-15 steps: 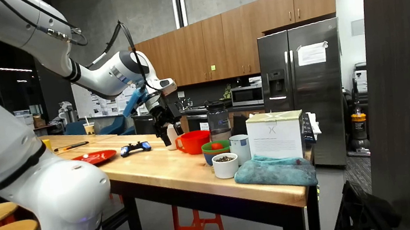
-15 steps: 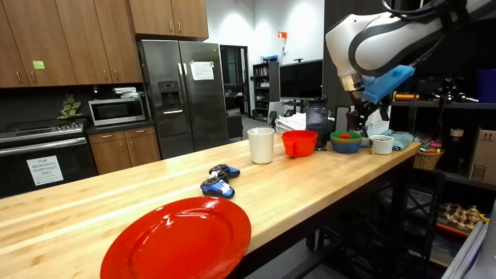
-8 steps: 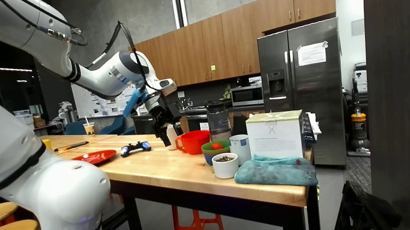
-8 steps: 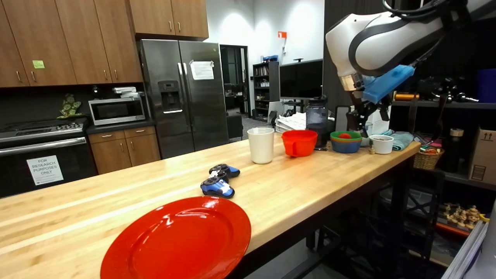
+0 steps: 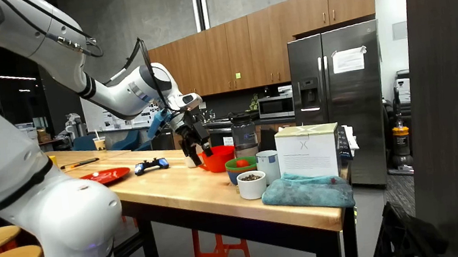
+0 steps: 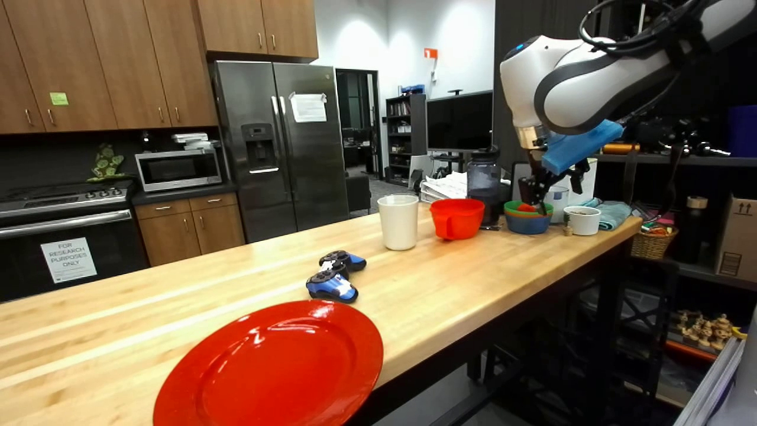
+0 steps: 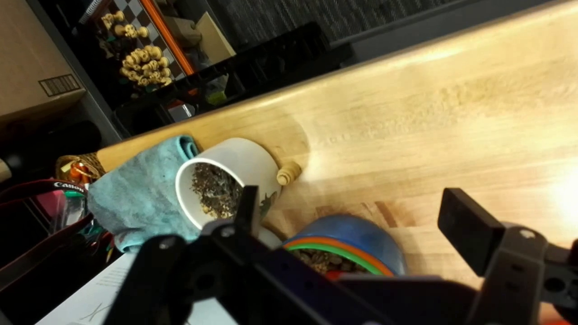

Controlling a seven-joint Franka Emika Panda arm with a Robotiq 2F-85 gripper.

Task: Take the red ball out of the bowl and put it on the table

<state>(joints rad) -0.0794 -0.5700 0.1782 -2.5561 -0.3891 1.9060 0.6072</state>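
Fingers (image 7: 469,228) have dipped, spread apart; red ball (image 5: 242,163) in green bowl (image 5: 252,161)

In the wrist view, the gripper (image 7: 359,220) hides most of the ball (image 7: 334,274) and part of the bowls (image 7: 361,229). In an exterior view, the plate (image 6: 272,373) is cut by the bottom edge. In an exterior view, the print (image 5: 305,159) on the box (image 5: 308,153) is too small for reading.

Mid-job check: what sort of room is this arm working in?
Most likely a kitchen area in a research lab or office: there is a fridge and an oven, and the sign on the oven door reads "FOR RESEARCH PURPOSES ONLY".
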